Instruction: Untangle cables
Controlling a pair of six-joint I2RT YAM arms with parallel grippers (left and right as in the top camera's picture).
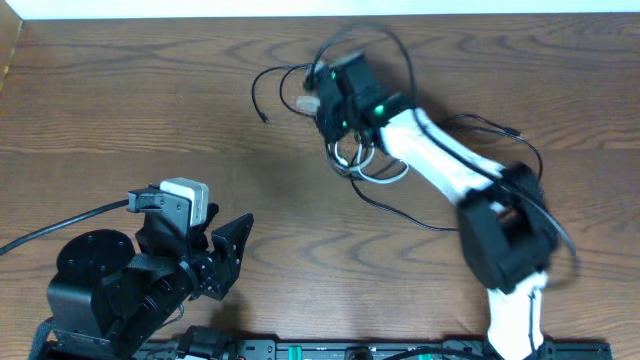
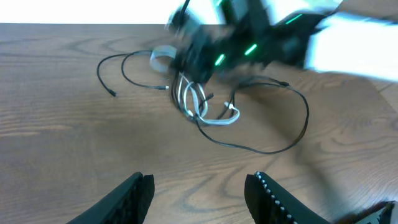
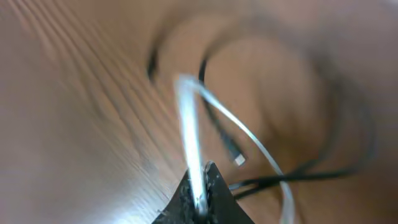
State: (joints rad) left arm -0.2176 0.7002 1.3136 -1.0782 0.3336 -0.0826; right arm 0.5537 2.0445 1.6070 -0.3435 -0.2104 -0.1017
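The cables lie in a tangle at the table's far middle: several thin black cords and one white cord. Black strands loop out to the left and right. My right gripper is over the tangle's far left side, shut on the white cord, which runs up from between its fingers. A small plug end hangs below. My left gripper is open and empty near the front left, well short of the tangle; its open fingers show in the left wrist view.
A thick black robot cable runs off the left edge from the left arm. The right arm stretches diagonally from the front right across the tangle. The table's far edge is close behind the cables.
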